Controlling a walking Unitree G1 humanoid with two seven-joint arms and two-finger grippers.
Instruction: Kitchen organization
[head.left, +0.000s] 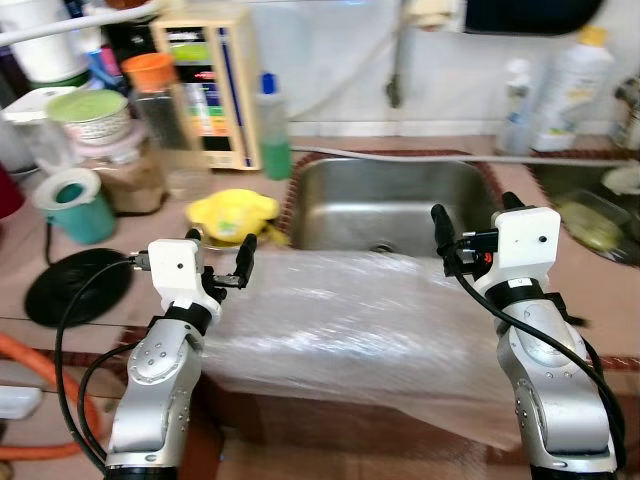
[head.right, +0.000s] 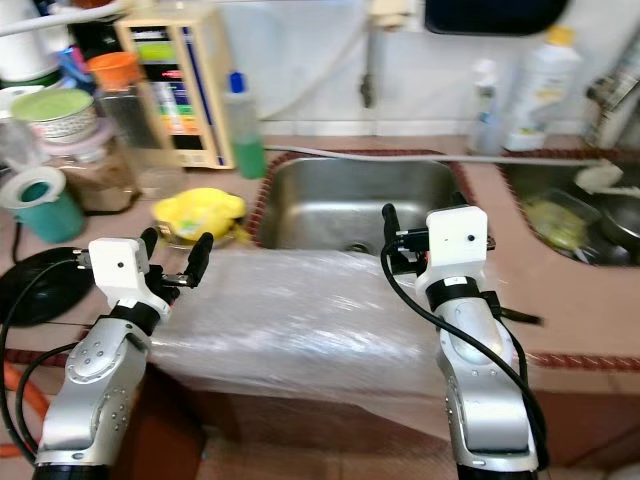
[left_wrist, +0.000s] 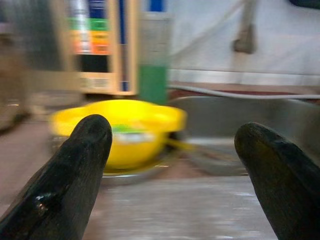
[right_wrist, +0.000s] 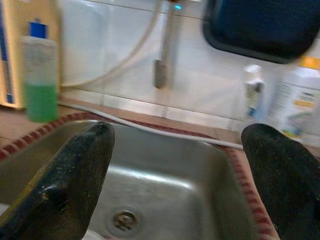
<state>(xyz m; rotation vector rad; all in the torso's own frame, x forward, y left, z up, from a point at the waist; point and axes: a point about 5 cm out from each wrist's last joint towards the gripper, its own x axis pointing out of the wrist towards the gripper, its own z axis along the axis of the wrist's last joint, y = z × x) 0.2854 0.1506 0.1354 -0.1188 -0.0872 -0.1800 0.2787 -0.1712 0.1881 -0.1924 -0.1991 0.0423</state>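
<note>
Both claws released, nothing held: left claw (head.left: 220, 252) hovers over the plastic sheet (head.left: 360, 320) at the desk (head.left: 560, 290) front edge, just short of the yellow bowl (head.left: 232, 213); right claw (head.left: 470, 222) sits at the front rim of the sink (head.left: 390, 205). Green bottle (head.left: 272, 130) stands behind the bowl by the sink's left corner, teal cup (head.left: 75, 205) further left.
</note>
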